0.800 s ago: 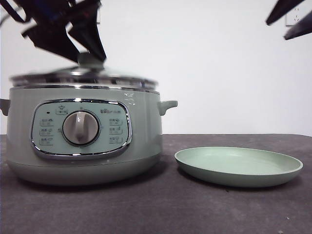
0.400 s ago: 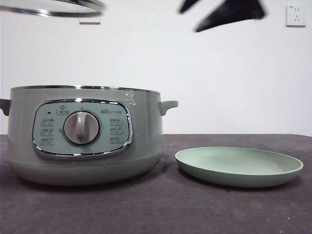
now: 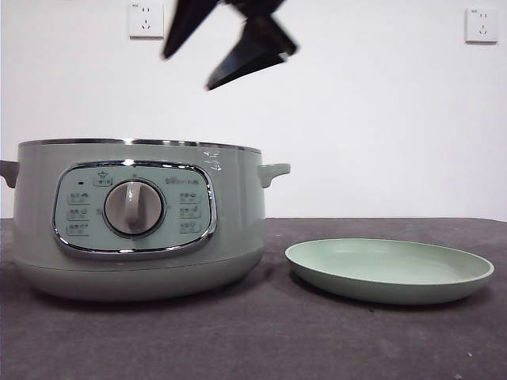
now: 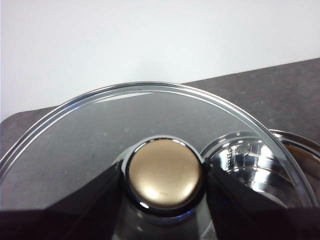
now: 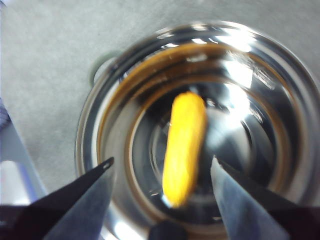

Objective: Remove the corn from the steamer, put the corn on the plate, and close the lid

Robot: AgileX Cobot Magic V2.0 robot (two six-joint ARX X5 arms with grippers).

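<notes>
The pale green steamer point(image 3: 135, 214) stands uncovered at the left of the front view. The pale green plate point(image 3: 388, 289) lies empty to its right. My left gripper point(image 4: 164, 174) is shut on the knob of the glass lid point(image 4: 150, 107) and holds it up, beside and above the steamer's shiny inner bowl point(image 4: 260, 170). The lid is out of the front view. My right gripper point(image 3: 188, 71) hangs open above the steamer. In the right wrist view, the right gripper point(image 5: 162, 160) has its jaws spread on either side of the yellow corn point(image 5: 184, 145), which lies on the steamer's floor point(image 5: 250, 65).
The dark table top point(image 3: 277, 340) runs under both things, with a white wall behind. Two wall sockets point(image 3: 146, 17) point(image 3: 482, 24) sit high on that wall.
The lid rose off the steamer and went up out of the front view. The right gripper moved from the top right corner leftward to above the steamer.
</notes>
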